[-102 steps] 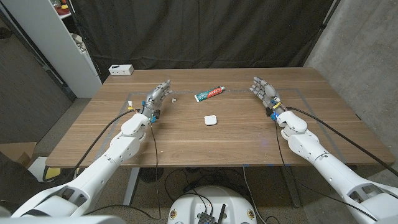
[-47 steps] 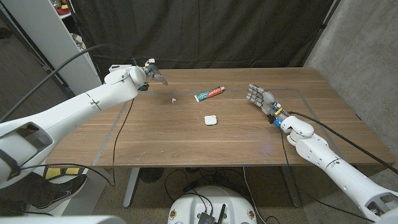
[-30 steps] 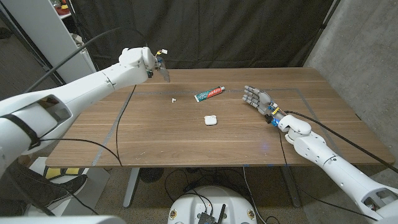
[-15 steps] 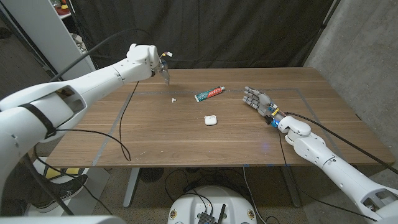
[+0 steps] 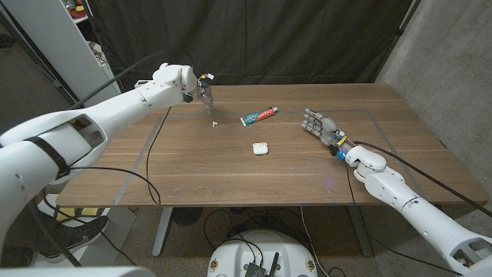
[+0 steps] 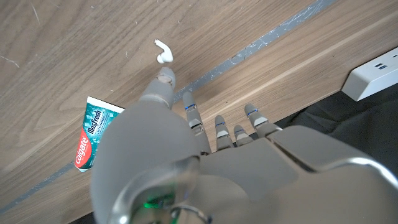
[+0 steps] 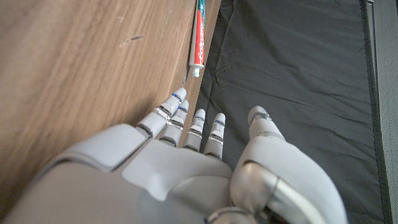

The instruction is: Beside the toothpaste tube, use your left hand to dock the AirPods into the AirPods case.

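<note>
Toothpaste tube (image 6: 94,130) reads "Colgate MaxFresh"; left hand (image 6: 186,137) fingers spread above AirPod (image 6: 163,52).

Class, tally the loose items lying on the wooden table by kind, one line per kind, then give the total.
Toothpaste tube: 1
AirPods case: 1
AirPod earbud: 1
Total: 3

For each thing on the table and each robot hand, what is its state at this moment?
AirPod: loose on the table, not docked.
AirPods case: on the table, nothing touching it; open or closed cannot be told.
Toothpaste tube: lying flat, cap on.
Left robot hand: above the AirPod, holds nothing, fingers apart.
Right robot hand: holds nothing, fingers apart, near the table's right side.
</note>
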Robot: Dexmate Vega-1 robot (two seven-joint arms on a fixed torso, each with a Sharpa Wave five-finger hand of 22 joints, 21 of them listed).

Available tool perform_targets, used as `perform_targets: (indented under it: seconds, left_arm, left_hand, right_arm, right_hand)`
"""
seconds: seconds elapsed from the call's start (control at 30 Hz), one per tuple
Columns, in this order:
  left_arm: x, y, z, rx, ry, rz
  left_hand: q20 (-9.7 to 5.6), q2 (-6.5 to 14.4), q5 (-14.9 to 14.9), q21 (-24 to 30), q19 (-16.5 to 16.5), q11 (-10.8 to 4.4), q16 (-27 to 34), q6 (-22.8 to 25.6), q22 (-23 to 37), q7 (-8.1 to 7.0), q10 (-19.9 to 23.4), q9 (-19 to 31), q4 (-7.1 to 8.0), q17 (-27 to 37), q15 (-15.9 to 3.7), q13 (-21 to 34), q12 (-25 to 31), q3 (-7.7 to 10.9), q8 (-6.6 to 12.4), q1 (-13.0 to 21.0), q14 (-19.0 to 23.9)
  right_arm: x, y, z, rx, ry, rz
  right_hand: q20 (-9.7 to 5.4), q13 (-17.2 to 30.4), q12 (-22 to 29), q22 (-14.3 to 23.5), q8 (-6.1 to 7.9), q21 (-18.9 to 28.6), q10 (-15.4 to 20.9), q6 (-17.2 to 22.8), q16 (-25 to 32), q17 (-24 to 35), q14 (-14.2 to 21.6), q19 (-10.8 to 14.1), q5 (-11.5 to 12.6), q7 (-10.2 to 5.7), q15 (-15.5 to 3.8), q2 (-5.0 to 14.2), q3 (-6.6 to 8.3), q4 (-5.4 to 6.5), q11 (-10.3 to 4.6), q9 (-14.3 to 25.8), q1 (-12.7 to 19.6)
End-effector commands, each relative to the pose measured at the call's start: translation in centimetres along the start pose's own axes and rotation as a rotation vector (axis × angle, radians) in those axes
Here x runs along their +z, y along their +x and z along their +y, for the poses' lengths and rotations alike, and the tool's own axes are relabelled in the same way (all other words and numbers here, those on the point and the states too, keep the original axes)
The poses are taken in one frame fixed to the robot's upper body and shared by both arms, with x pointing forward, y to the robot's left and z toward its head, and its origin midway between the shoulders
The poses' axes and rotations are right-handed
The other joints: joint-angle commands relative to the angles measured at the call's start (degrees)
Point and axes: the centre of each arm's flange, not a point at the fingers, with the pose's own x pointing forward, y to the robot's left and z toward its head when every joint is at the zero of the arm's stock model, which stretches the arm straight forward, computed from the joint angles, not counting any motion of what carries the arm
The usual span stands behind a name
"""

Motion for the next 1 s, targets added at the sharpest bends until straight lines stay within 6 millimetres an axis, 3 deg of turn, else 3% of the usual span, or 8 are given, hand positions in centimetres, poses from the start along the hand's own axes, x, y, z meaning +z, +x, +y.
perform_targets:
  seconds: [0.03,0.2,0.33,0.5,1.0]
  left_arm:
    - [-0.4,0.4,-2.2,0.032,0.01,-0.031]
    - [-0.6,0.6,-2.8,0.058,0.007,-0.035]
    - [-0.5,0.6,-3.5,0.088,0.011,-0.046]
    - [-0.6,0.7,-4.4,0.148,0.033,-0.076]
    - [-0.4,1.6,-5.4,0.146,0.059,-0.06]
  left_hand:
    - [0.17,0.19,0.25,-0.56,0.71,-0.06,0.22,0.81,0.29,-0.37,0.71,0.03,0.15,0.08,-0.12,0.17,0.32,-0.42,0.26,1.14,0.63]
    - [-0.29,0.24,0.17,-0.93,1.42,-0.55,0.21,1.83,0.32,-1.0,1.25,-0.07,0.21,0.08,-0.86,0.17,0.42,-0.74,0.37,1.49,1.26]
    - [-0.29,0.51,0.02,-1.45,2.37,-0.59,0.28,2.51,0.38,0.01,2.41,0.02,0.44,0.08,-0.85,0.2,0.71,-1.2,0.36,1.77,2.31]
    - [-1.32,0.87,-0.43,-1.75,4.85,-1.55,0.66,6.03,0.51,0.77,5.8,0.55,0.35,0.09,-2.38,0.3,1.76,-1.7,1.53,2.53,5.63]
    - [-1.29,1.26,-0.73,-2.49,5.58,-1.6,0.18,5.03,0.6,0.27,6.06,1.19,0.31,0.1,-2.52,0.39,1.54,-2.04,0.98,3.24,6.11]
  right_arm:
    - [-0.2,-0.9,0.0,-0.02,0.003,-0.001]
    - [-0.3,-1.1,0.1,-0.026,0.006,-0.005]
    - [-0.4,-1.2,0.3,-0.029,0.007,-0.008]
    - [-0.5,-1.4,0.3,-0.039,0.009,-0.008]
    - [-0.8,-1.7,0.3,-0.039,0.012,-0.004]
  right_hand:
    - [-0.42,0.08,0.12,0.24,-0.09,0.34,-0.12,0.1,0.05,0.28,-0.13,-0.12,0.18,0.46,-5.72,-0.05,-0.11,-0.31,-0.06,0.13,0.57]
    - [-0.34,0.08,0.13,0.24,-0.06,0.35,-0.13,0.16,0.02,0.27,-0.22,-0.16,0.2,0.8,-5.77,-0.06,-0.12,-0.33,-0.03,0.12,0.63]
    - [-0.33,0.08,0.14,0.24,-0.05,0.37,-0.11,0.18,0.03,0.27,-0.2,-0.13,0.2,0.98,-5.73,-0.07,-0.12,-0.34,-0.01,0.12,0.67]
    - [-0.29,0.08,0.15,0.25,-0.06,0.37,-0.09,0.15,0.05,0.27,-0.19,-0.16,0.22,1.13,-5.69,-0.07,-0.12,-0.35,-0.08,0.11,0.72]
    - [-0.2,0.09,0.17,0.25,-0.05,0.39,-0.07,0.16,0.09,0.29,-0.19,-0.23,0.23,1.25,-5.68,-0.14,-0.24,-0.32,0.17,0.08,0.76]
